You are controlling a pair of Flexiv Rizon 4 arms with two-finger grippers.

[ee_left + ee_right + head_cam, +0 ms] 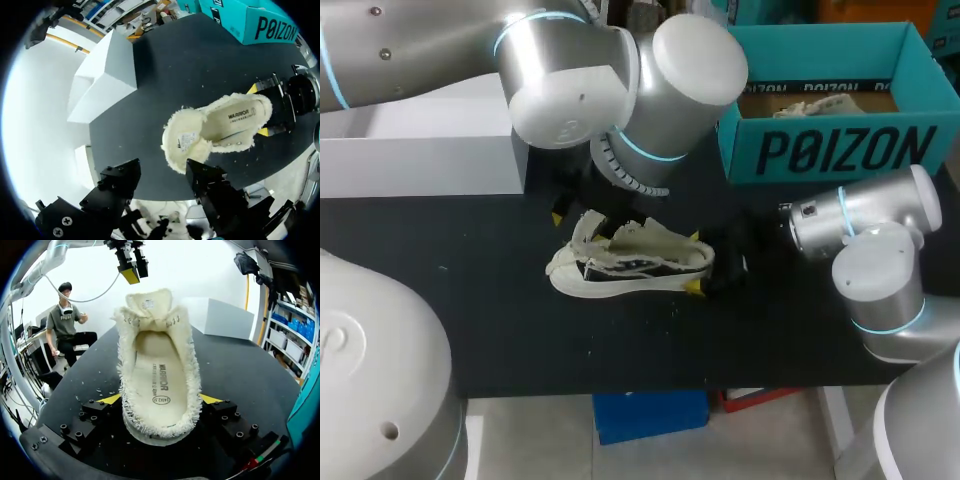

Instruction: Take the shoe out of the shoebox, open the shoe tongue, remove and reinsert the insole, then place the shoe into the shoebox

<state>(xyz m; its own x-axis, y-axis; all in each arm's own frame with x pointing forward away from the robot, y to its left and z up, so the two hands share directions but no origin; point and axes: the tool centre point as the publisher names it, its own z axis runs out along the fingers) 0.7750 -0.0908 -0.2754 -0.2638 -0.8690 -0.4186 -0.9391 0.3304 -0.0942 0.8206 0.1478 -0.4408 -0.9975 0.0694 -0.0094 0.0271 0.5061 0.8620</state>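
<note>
on the table (500, 330) the right gripper (694, 262) clamps the shoe (620, 265) heel; left gripper (162, 169) hangs open above. best pinch only the insole (157, 375) edge, heel kept pinned.

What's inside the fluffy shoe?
Inside the shoe lies a flat cream insole with print on it, ringed by fluffy lining. Its toe end runs under the raised tongue, so whatever is up there is hidden.
</note>
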